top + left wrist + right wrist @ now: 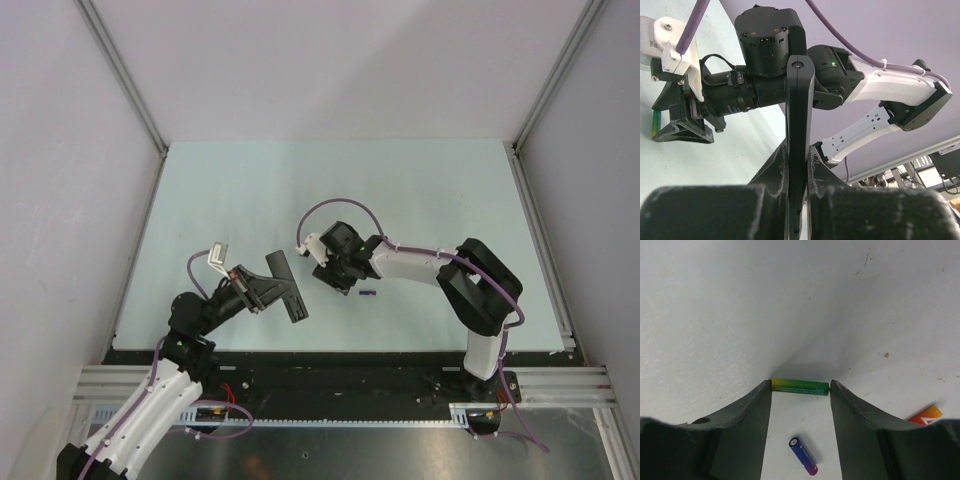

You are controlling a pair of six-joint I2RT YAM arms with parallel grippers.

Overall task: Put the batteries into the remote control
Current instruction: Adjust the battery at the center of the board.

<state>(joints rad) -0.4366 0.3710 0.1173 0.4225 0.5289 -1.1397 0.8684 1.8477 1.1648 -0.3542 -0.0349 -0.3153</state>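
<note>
My left gripper [262, 290] is shut on the remote control [286, 288], a slim black bar. In the left wrist view the remote control [800, 110] stands edge-on between the jaws of that gripper [799, 150]. My right gripper [336, 275] points down at the table beside it. The green battery [800, 388] spans the gap of the right gripper [800, 385] lengthwise, its ends against both fingertips, low over the table. The same green battery [656, 124] shows at those tips from the side. A blue-purple battery [803, 456] lies on the table under the jaws. Only one end of the red battery [925, 415] is visible.
The blue-purple battery [367, 294] lies just right of the right gripper on the pale green table [420, 190]. White enclosure walls [60, 200] close in the left, back and right. The right arm's base [445, 387] stands at the near right.
</note>
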